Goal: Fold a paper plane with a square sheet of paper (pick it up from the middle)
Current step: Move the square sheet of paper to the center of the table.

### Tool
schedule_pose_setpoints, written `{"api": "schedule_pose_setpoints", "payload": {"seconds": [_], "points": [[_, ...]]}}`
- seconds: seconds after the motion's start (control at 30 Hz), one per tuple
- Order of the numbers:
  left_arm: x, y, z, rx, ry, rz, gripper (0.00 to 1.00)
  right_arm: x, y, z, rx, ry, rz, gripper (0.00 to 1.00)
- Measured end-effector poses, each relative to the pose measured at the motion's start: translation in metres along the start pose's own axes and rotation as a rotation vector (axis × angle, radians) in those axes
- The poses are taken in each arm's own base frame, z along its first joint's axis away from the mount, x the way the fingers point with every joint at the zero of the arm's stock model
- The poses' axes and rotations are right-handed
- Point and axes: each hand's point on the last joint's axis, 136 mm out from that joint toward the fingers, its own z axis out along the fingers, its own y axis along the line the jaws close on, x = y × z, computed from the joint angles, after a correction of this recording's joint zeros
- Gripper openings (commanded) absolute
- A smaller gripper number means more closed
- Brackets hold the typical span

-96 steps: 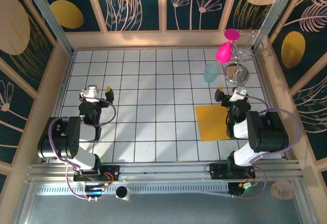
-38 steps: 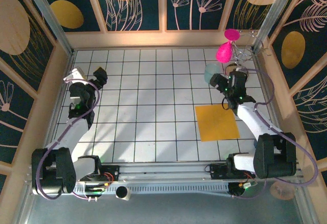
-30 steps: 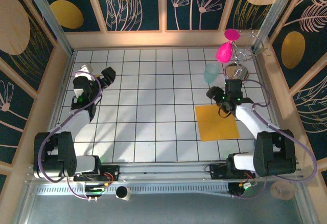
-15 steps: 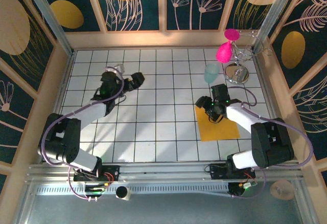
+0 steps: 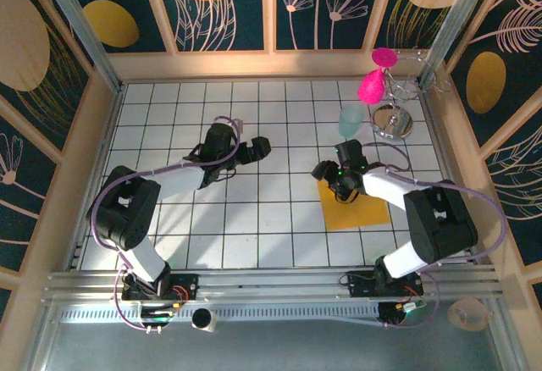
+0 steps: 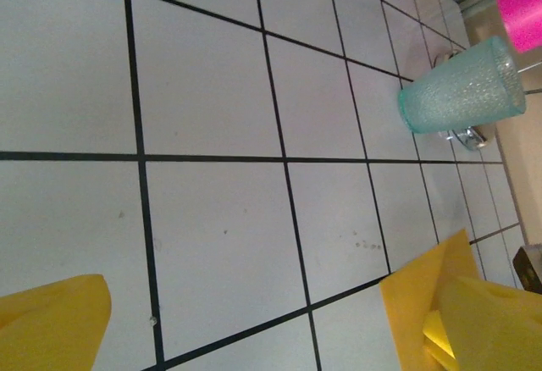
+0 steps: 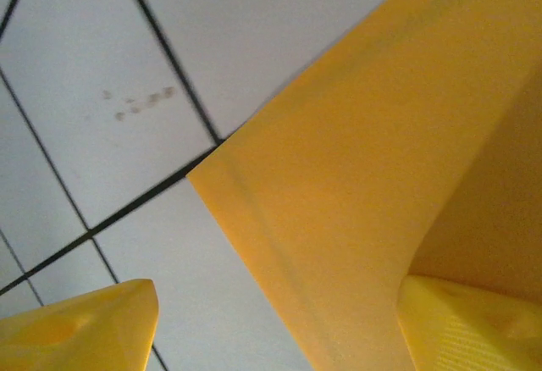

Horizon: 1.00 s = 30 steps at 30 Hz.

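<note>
Both my arms had swung in toward the middle of the table. My right gripper, which a moment before had hung just on the near side of the pale teal cup, had shifted a little to the left and nearer. It now sat low at the corner of the square sheet of paper closest to the cup. The sheet lay on the tiles on the near side of the cup. It seemed to have slid a little to the left under that contact, and it no longer looked quite flat.

My left gripper had crossed from far off to the cup's left and now pointed toward the cup, with some way yet to go before the paper. I took this to mean the pickup was only starting, and from a corner, not from the middle the task asks for. No fold had been made.

My right fingers had drawn in a little but were apart. In my right wrist view the sheet lay nearly flat beneath them. One of my fingertips hovered over bare tile and the other was over the paper. Nothing was pinched.

My left fingers were spread as wide as they go and held nothing. In my left wrist view the cup stood ahead and the sheet's corner showed just beside one of my tips.
</note>
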Motion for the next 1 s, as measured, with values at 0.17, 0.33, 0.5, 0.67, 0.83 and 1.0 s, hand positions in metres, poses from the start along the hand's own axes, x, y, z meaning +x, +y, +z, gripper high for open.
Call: {"api": "schedule_pose_setpoints", "payload": {"seconds": [0.17,0.33,0.5,0.67,0.83,1.0], "points": [[-0.001,0.009,-0.001,-0.049,-0.013,-0.009,0.99,0.002,0.048,0.025,-0.084,0.038,-0.019,0.73],[-0.01,0.015,-0.015,-0.114,-0.059,-0.01,0.99,0.004,0.115,0.058,-0.214,0.084,-0.015,0.67],[-0.026,0.013,-0.034,-0.149,-0.121,-0.007,0.99,-0.003,0.154,0.072,-0.301,0.104,-0.009,0.65],[-0.031,0.014,-0.044,-0.173,-0.146,0.001,0.99,-0.042,0.157,0.039,-0.343,0.004,-0.009,0.65],[-0.023,0.01,-0.038,-0.138,-0.1,0.0,0.99,-0.079,0.114,-0.002,-0.267,-0.126,-0.031,0.64],[-0.011,0.005,-0.024,-0.09,-0.026,-0.02,0.97,-0.065,0.07,0.006,-0.106,-0.085,-0.087,0.62]]}}
